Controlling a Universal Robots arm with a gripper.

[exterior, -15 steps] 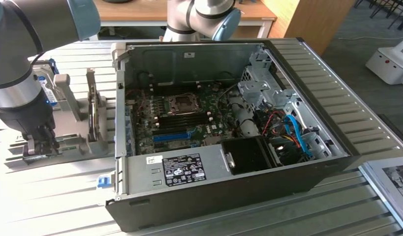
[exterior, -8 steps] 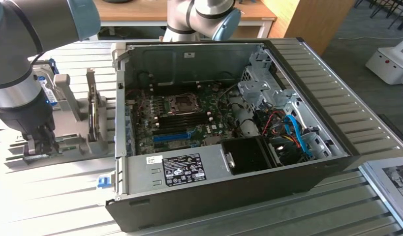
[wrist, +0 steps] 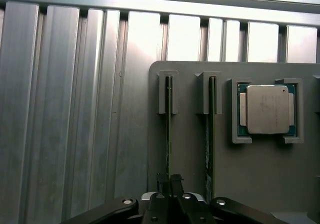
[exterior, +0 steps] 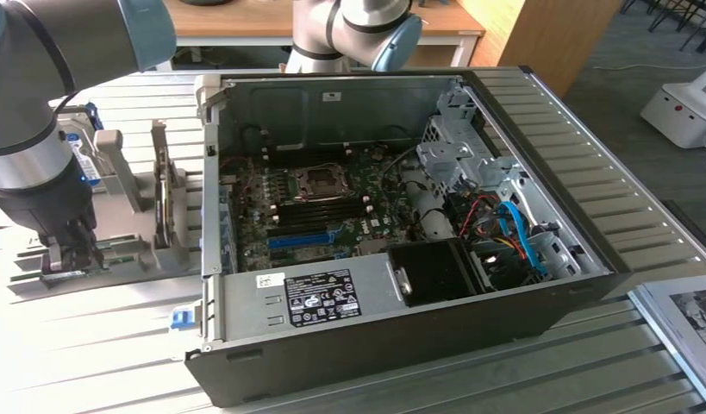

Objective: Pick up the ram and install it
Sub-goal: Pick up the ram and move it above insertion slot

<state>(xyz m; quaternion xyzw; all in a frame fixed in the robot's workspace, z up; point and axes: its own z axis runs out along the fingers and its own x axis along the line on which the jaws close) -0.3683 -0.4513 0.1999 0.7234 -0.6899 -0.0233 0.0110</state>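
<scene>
My pincer is down over the grey holder tray, and in the wrist view its two fingers stand nearly together, pinched on the thin top edge of the ram. The ram stands on its long edge in a narrow slot of the tray, one end seated in a small grey bracket, so I see it as a dark thin line. A second stick stands in the next slot just beside it, parallel and apart from my fingers. Past that one, a square processor chip with a silver lid lies flat in its own pocket of the tray. The tray rests on the ribbed metal bench. In the exterior view my arm comes down at that view's left, and the open computer case lies beside the tray to the exterior view's right, its motherboard facing up.
</scene>
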